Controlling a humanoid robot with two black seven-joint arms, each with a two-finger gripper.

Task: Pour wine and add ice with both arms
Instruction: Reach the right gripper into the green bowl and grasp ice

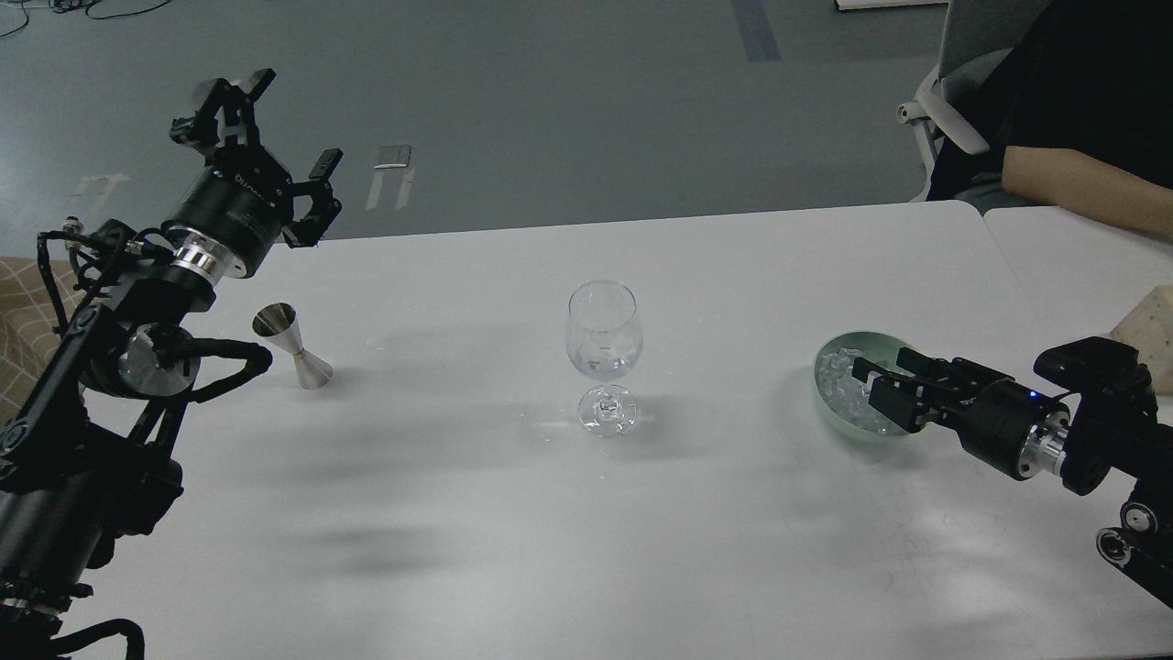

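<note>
A clear wine glass stands upright at the table's middle, with a little clear liquid at the bottom of its bowl. A steel jigger stands at the left. A pale green bowl at the right holds several clear ice cubes. My right gripper reaches into the bowl from the right, low over the ice, fingers apart. I cannot tell if it touches a cube. My left gripper is raised above the table's far left corner, open and empty, up and behind the jigger.
A seated person's forearm and a grey chair are at the far right corner. A second white table adjoins on the right, with a beige object at the frame's edge.
</note>
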